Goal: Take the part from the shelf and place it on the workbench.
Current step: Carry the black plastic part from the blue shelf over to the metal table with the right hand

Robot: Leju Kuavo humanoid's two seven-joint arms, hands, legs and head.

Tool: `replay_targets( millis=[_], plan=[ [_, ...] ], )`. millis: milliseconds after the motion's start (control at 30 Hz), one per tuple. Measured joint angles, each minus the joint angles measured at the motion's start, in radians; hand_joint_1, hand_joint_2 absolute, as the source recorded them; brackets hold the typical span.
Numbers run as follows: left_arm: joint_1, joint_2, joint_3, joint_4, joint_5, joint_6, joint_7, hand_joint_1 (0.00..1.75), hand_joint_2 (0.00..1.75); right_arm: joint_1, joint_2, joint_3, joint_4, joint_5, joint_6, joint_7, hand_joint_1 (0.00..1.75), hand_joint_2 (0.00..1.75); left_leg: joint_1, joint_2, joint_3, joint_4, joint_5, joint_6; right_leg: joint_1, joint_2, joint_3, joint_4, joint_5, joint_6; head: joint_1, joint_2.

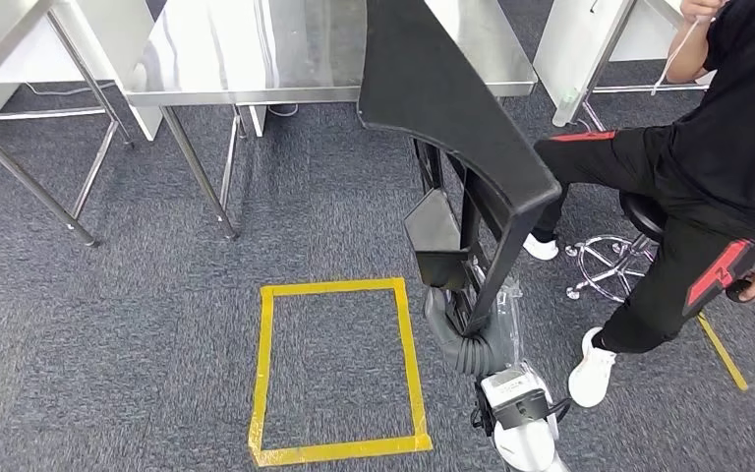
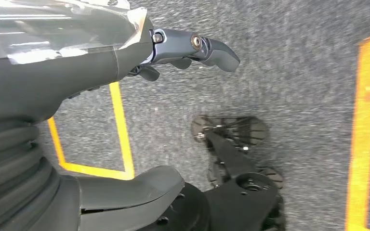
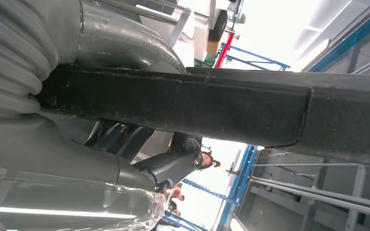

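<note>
The part (image 1: 457, 118) is a long black moulded piece with a flat upper wing and a narrower frame below. My right hand (image 1: 464, 320) grips its lower end and holds it upright in the air, in front of the steel workbench (image 1: 216, 59). In the right wrist view the part (image 3: 221, 103) runs as a black bar across the picture, with the right hand (image 3: 125, 144) wrapped around it, thumb on one side and dark fingers (image 3: 173, 161) on the other. My left hand (image 2: 86, 62) hangs over the carpet with its fingers (image 2: 207, 48) apart and nothing in it.
A yellow tape rectangle (image 1: 339, 369) marks the grey carpet below me. A person (image 1: 708, 177) in black sits on a stool (image 1: 619, 256) close on the right. A second steel table (image 1: 0, 59) stands at the far left, with its legs reaching down to the carpet.
</note>
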Motion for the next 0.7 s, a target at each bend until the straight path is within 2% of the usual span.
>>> replay_targets(
  millis=[100,133,167,200,233,267,300,333,367,400,433,500,533,567,633,700],
  plan=[
    [0.0,0.0,0.0,0.0,0.0,0.0,-0.001,0.0,1.75,0.0,0.0,0.0,0.0,0.0,0.0,0.0,1.75,1.75,0.0,0.0,0.0,0.0,-0.003,-0.002,-0.001,0.0,0.007,-0.024,0.015,-0.001,0.0,0.0],
    [0.0,0.0,0.0,0.0,0.001,0.0,-0.001,0.0,1.75,0.0,0.0,0.0,0.001,0.0,0.0,0.0,1.75,1.75,-0.001,0.0,0.001,0.001,-0.006,-0.004,0.0,-0.001,0.008,-0.034,0.019,-0.004,0.0,0.0],
    [0.0,0.0,0.0,0.0,0.001,0.0,-0.003,0.0,1.75,0.001,0.0,0.0,0.002,0.0,-0.001,0.0,1.75,1.75,-0.003,0.0,0.004,0.003,-0.011,-0.009,0.001,-0.001,0.009,-0.042,0.018,-0.02,0.0,0.0],
    [0.0,0.001,0.0,0.0,0.002,0.0,-0.006,0.0,1.75,0.0,0.0,-0.001,0.002,0.0,-0.002,-0.001,1.75,1.75,-0.003,0.004,0.002,0.021,-0.02,-0.018,-0.001,-0.002,0.022,-0.05,0.013,-0.042,-0.001,0.0],
    [-0.001,0.002,0.001,0.0,0.003,0.0,-0.008,0.0,1.75,0.0,0.001,-0.001,0.003,0.0,-0.003,-0.002,1.75,1.75,-0.001,0.008,-0.018,0.07,-0.034,-0.03,-0.002,-0.002,0.036,-0.052,0.001,-0.064,-0.003,0.0],
    [-0.002,0.002,0.001,0.0,0.004,0.0,-0.011,0.0,1.75,0.0,0.002,-0.001,0.003,0.0,-0.003,-0.003,1.75,1.75,0.002,0.013,-0.054,0.135,-0.056,-0.041,-0.004,-0.001,0.053,-0.055,-0.01,-0.084,-0.004,0.0],
    [-0.002,0.003,0.001,0.0,0.004,0.0,-0.012,0.0,1.75,0.0,0.003,-0.001,0.003,0.0,-0.004,-0.003,1.75,1.75,0.006,0.018,-0.103,0.208,-0.081,-0.05,-0.006,-0.001,0.07,-0.056,-0.018,-0.092,-0.005,0.0],
    [-0.002,0.003,0.001,0.0,0.004,0.0,-0.012,0.0,1.75,0.0,0.004,-0.001,0.003,0.0,-0.004,-0.003,1.75,1.75,0.009,0.02,-0.152,0.269,-0.104,-0.055,-0.005,0.0,0.077,-0.056,-0.026,-0.094,-0.006,0.0],
    [-0.001,0.003,0.001,0.0,0.004,0.0,-0.012,0.0,1.75,0.002,0.004,-0.001,0.003,0.0,-0.004,-0.003,1.75,1.75,0.011,0.02,-0.181,0.289,-0.115,-0.058,-0.005,0.001,0.086,-0.056,-0.033,-0.093,-0.006,0.0],
    [0.0,0.003,0.001,0.0,0.004,0.0,-0.012,0.0,1.75,0.002,0.003,-0.001,0.003,0.0,-0.004,-0.004,1.75,1.75,0.012,0.021,-0.194,0.275,-0.105,-0.057,-0.005,0.002,0.096,-0.056,-0.042,-0.092,-0.006,0.0],
    [0.0,0.003,0.001,0.0,0.004,0.0,-0.012,0.0,1.75,0.002,0.003,-0.001,0.003,0.0,-0.004,-0.004,1.75,1.75,0.012,0.022,-0.189,0.229,-0.071,-0.054,-0.005,0.002,0.109,-0.056,-0.052,-0.09,-0.006,0.0],
    [0.0,0.005,0.002,0.0,0.004,0.0,-0.012,0.0,1.75,0.0,0.004,-0.001,0.004,0.0,-0.004,-0.005,1.75,1.75,0.008,0.023,-0.155,0.105,0.025,-0.04,-0.004,0.002,0.132,-0.057,-0.071,-0.084,-0.005,0.0],
    [0.001,0.006,0.002,0.0,0.004,-0.001,-0.012,0.0,1.75,-0.002,0.004,-0.001,0.005,-0.001,-0.004,-0.005,1.75,1.75,0.003,0.023,-0.142,0.061,0.054,-0.033,-0.003,0.002,0.138,-0.059,-0.08,-0.079,-0.005,0.0],
    [0.001,0.008,0.002,0.0,0.004,-0.002,-0.012,0.0,1.75,-0.004,0.004,-0.002,0.006,-0.001,-0.004,-0.006,1.75,1.75,-0.001,0.022,-0.134,0.037,0.066,-0.027,-0.002,0.003,0.143,-0.064,-0.086,-0.072,-0.005,0.0],
    [0.002,0.009,0.003,0.0,0.005,-0.004,-0.018,0.0,1.75,-0.005,0.005,-0.002,0.007,-0.001,-0.004,-0.007,1.75,1.75,-0.006,0.019,-0.118,0.017,0.059,-0.014,0.004,0.004,0.161,-0.064,-0.083,-0.053,-0.006,0.0],
    [0.003,0.01,0.003,0.0,0.007,-0.003,-0.029,0.0,1.75,-0.004,0.005,-0.001,0.008,-0.001,-0.004,-0.009,1.75,1.75,-0.002,0.017,-0.085,-0.001,0.062,-0.002,0.007,0.003,0.167,-0.041,-0.087,-0.043,-0.005,0.0]
  ],
)
